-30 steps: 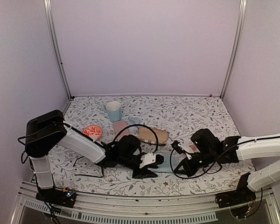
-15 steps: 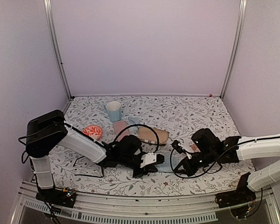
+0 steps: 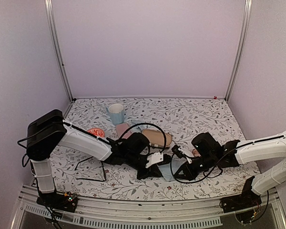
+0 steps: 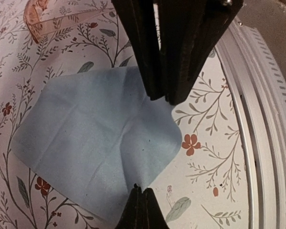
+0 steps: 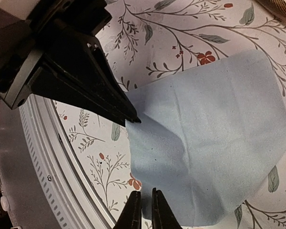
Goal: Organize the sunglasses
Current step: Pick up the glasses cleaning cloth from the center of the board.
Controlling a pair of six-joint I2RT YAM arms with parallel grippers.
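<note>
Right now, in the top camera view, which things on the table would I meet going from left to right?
The red bowl → blue cup → brown case → pale pinkish sunglasses.

**Grip change, both arms**

The left gripper went from half open to closed on a corner of the blue cloth. The cloth is now creased and rucked up. The right gripper shifted left, its jaws parted a crack.
</note>
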